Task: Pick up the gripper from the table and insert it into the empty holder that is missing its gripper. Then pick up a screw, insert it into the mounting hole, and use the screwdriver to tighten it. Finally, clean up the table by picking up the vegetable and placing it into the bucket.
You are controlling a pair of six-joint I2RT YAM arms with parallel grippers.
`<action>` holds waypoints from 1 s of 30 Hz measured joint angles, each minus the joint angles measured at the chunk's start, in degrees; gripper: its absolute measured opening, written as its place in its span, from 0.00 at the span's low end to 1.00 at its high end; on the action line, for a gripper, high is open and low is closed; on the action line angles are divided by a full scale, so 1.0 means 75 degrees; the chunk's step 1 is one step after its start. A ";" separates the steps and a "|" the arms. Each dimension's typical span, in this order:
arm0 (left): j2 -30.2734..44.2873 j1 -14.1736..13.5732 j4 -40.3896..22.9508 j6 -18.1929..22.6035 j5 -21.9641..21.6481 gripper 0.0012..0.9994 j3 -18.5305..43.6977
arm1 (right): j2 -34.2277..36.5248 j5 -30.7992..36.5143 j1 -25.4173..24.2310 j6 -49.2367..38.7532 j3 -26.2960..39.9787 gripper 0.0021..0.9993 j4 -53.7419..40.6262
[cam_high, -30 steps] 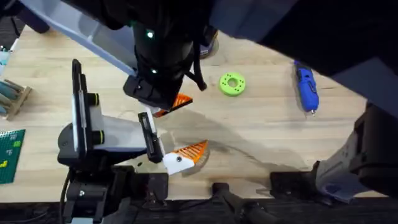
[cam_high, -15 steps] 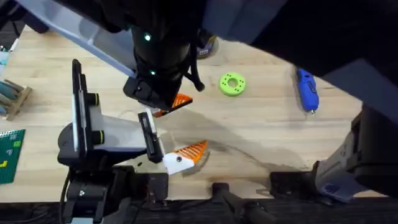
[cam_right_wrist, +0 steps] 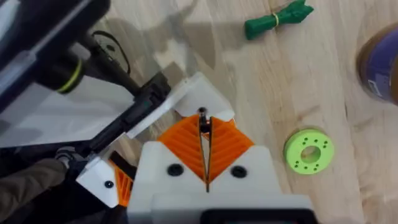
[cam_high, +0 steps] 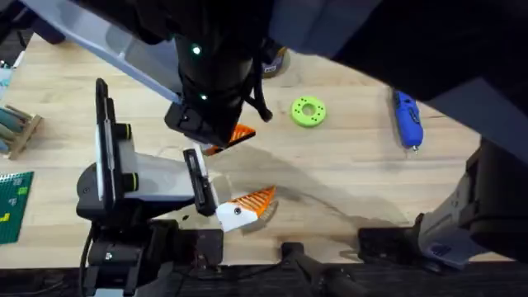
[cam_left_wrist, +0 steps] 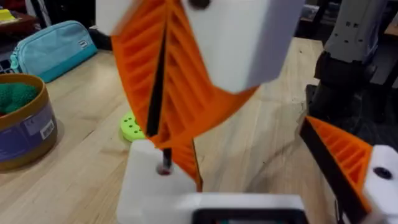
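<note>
My left gripper (cam_high: 262, 165) is the light-grey and black unit lying at the lower left, its jaws wide apart. One finger is an orange wedge (cam_high: 252, 200). The other side is the white holder (cam_left_wrist: 155, 190), with the orange gripper (cam_left_wrist: 194, 165) seated beside it. My right gripper (cam_right_wrist: 203, 124) reaches across and hangs over the holder, shut on a thin dark screw (cam_left_wrist: 165, 157). The screw's tip stands at the mounting hole (cam_left_wrist: 163, 169). The dark-green vegetable (cam_right_wrist: 273, 20) lies on the table beyond. The bucket (cam_left_wrist: 28, 127) stands farther back. The blue screwdriver (cam_high: 406, 118) lies at the right.
A bright-green ring (cam_high: 308, 110) lies just past the holder. At the left edge sit a wooden rack (cam_high: 16, 128) and a green board (cam_high: 12, 206). A light-blue pouch (cam_left_wrist: 53, 46) lies behind the bucket. My right arm looms dark across the top of the overhead view.
My right arm has settled very slightly over the holder. Everything else is still.
</note>
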 joint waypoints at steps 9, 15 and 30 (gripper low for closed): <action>0.0000 0.0000 -0.0002 -0.0032 0.0001 0.99 0.0000 | 0.0119 0.0000 0.0000 -0.0001 0.0000 0.00 0.0007; 0.0000 0.0000 0.0000 -0.0029 0.0001 0.99 0.0000 | 0.0119 0.0001 0.0000 0.0000 0.0000 0.00 0.0073; 0.0000 0.0000 -0.0001 -0.0032 0.0001 0.99 0.0000 | 0.0127 -0.0001 0.0000 -0.0001 0.0000 0.00 0.0066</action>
